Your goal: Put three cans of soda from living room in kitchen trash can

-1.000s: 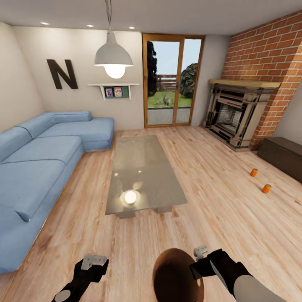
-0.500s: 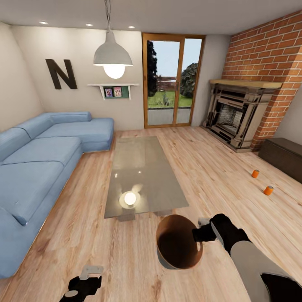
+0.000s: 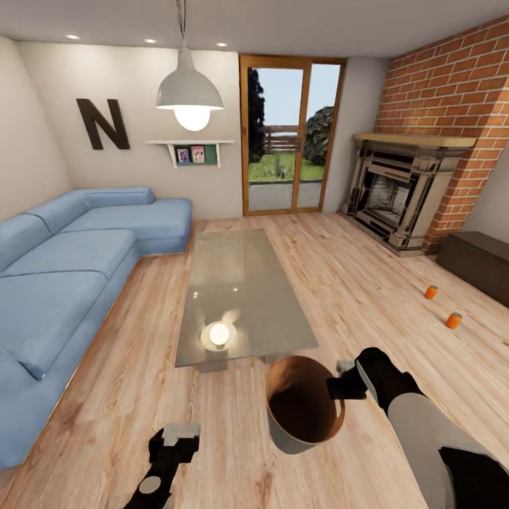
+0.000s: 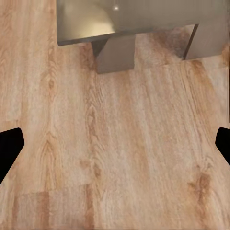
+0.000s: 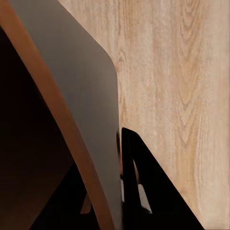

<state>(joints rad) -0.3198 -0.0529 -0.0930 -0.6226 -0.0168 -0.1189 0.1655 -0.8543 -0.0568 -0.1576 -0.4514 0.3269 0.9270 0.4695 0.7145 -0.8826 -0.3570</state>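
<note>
Right gripper [image 3: 342, 387] clamped on trash can [image 3: 300, 417] rim, bin tilted above floor. Two orange cans [image 3: 453, 320] upright, ahead-right near dark cabinet [image 3: 481, 265]; right arm nearer. Left gripper [image 3: 177, 437] wide open, empty

head view: high, facing forward and down over the table [image 3: 244, 297] toward the glass door [image 3: 290, 134] | left wrist view: close above the floor [image 4: 129, 158], sharing the table's near edge | right wrist view: very near the tash can [image 5: 86, 96] wall
</note>
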